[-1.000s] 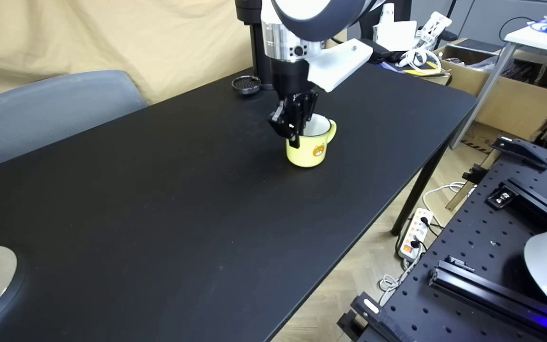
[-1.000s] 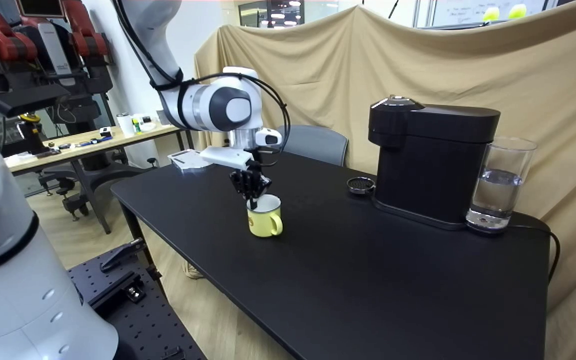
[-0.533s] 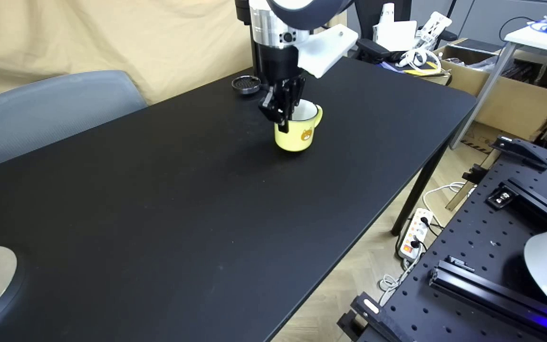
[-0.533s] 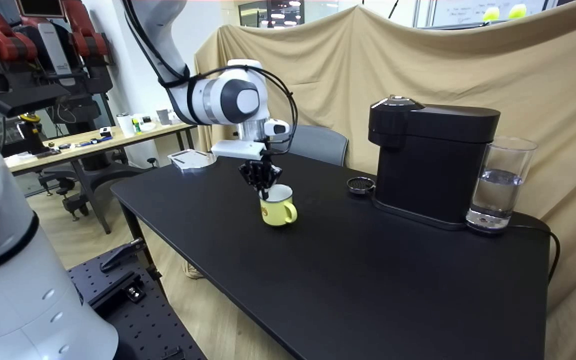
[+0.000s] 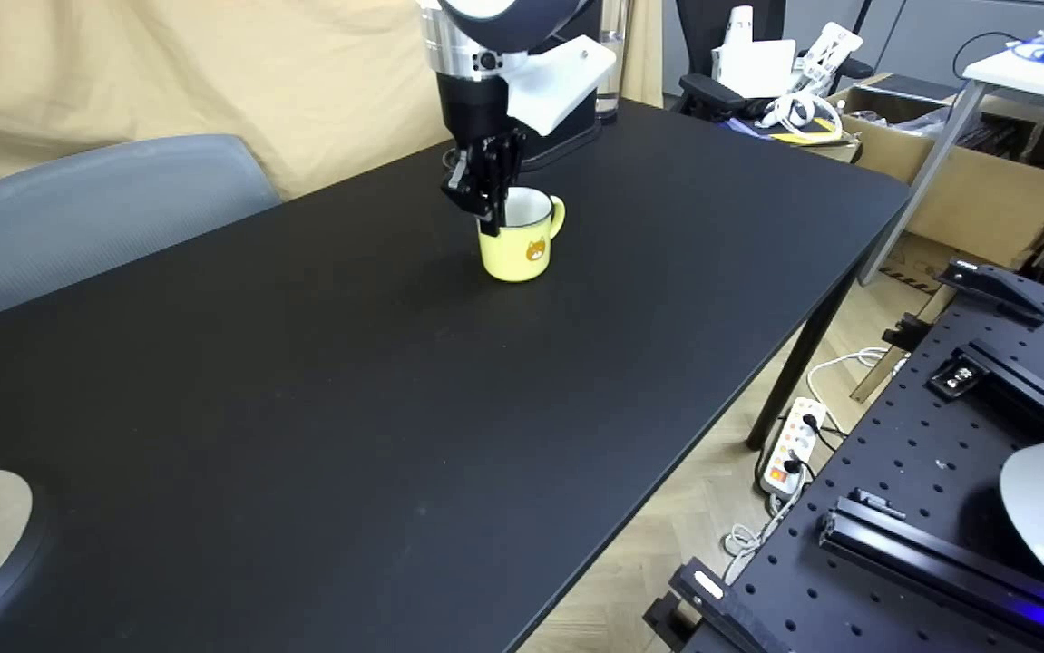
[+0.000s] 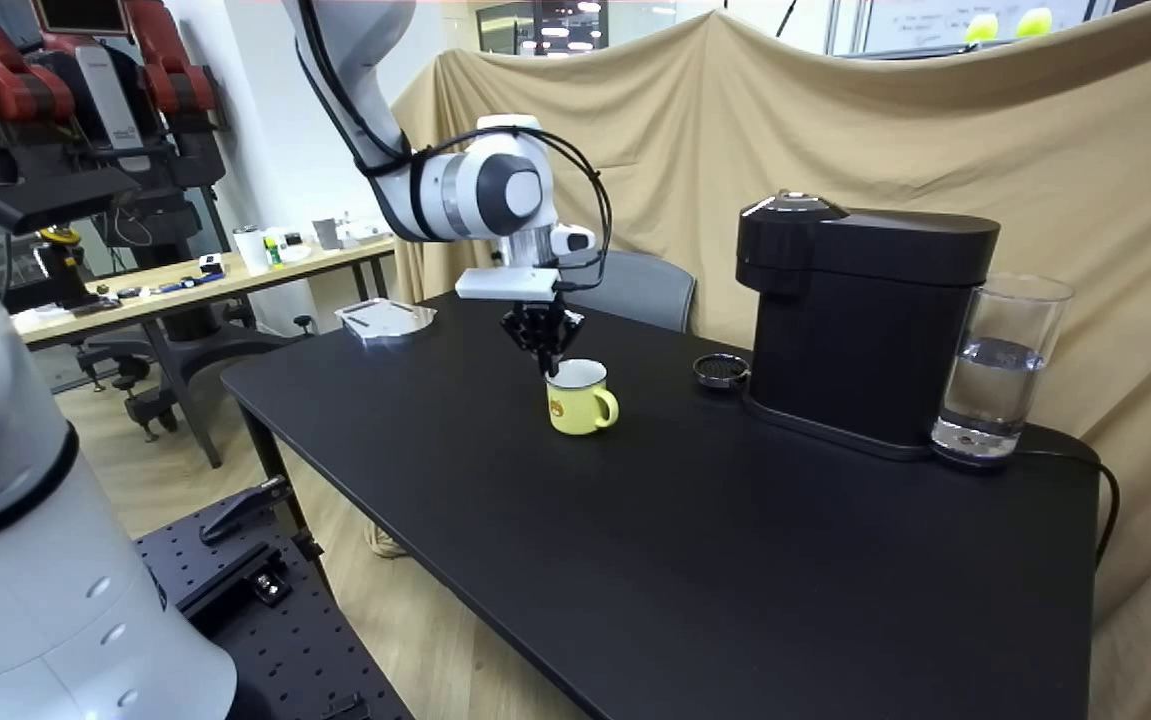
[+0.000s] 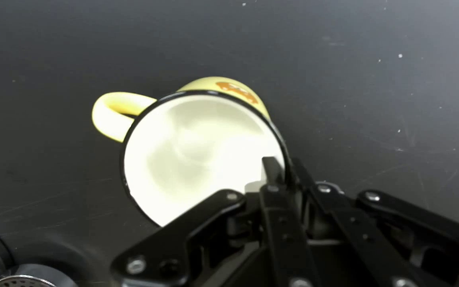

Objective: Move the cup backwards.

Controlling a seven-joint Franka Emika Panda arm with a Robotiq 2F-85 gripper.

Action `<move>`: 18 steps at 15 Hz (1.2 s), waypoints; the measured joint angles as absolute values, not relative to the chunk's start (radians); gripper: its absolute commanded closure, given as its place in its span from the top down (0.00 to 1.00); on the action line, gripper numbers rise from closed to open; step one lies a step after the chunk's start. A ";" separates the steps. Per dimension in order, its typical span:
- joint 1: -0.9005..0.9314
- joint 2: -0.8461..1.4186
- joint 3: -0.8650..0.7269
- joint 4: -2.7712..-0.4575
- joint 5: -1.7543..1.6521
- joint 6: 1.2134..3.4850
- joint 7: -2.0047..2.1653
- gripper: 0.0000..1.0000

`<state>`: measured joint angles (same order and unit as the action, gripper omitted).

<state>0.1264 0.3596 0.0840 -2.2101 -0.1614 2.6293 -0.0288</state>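
Note:
The cup is a pale yellow mug with a white interior, a dark rim line and a small orange animal face. It is upright on or just above the black table in both exterior views point(image 5: 514, 260) point(image 6: 575, 412); I cannot tell whether its base touches. The wrist view shows it from above point(image 7: 197, 155). Its loop handle point(image 7: 107, 119) points away from my gripper point(image 7: 286, 165). The gripper is shut on the cup's wall at the rim, one finger point(image 7: 272, 169) inside and the other outside. In both exterior views the gripper point(image 5: 492, 222) point(image 6: 548, 362) points down at the rim.
A black coffee machine point(image 6: 865, 330) with a water tank point(image 6: 990, 390) stands at the table's back. Its round drip tray point(image 6: 721, 371) juts forward; it also shows in the wrist view point(image 7: 24, 279). A white tray-like piece point(image 6: 385, 321) lies at the far end. A grey chair point(image 5: 104, 218) stands behind.
The gripper and the cup have moved together away from the robot base, toward the back of the table. The grip on the rim looks the same.

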 measured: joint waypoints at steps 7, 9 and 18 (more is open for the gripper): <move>0.138 0.424 0.081 -2.105 -0.182 2.581 -0.037 0.37; 0.140 0.433 0.081 -2.092 -0.181 2.573 -0.040 0.49; 0.135 0.387 0.103 -2.088 -0.135 2.460 -0.114 1.00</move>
